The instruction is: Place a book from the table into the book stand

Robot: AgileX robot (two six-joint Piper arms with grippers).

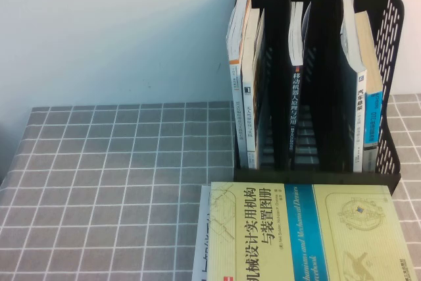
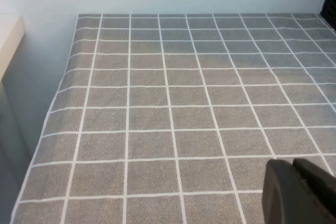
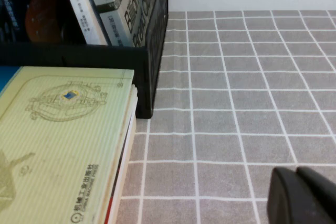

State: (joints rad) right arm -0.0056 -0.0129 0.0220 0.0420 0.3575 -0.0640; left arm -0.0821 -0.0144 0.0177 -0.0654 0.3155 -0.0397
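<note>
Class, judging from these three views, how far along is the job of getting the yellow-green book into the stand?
Nothing is done yet. The book lies flat on the table, in front of the black stand, which already holds other books. Nothing is in hand: the left gripper hangs shut over bare cloth, and the right gripper, shut too, is beside the book, not touching it. Left: grasp, lift, slot in.

the book stand (image 1: pixel 388 90) stands at the back right of the table (image 1: pixel 118 182), against the wall, with upright books in all three slots. the book (image 1: pixel 309 235) lies flat on the table just in front of the stand, on top of another publication (image 1: pixel 200 248) whose edge shows at its left. the left gripper (image 2: pixel 302 192) hangs over bare cloth left of the book, the right gripper (image 3: pixel 304 195) over the cloth right of the book.
</note>
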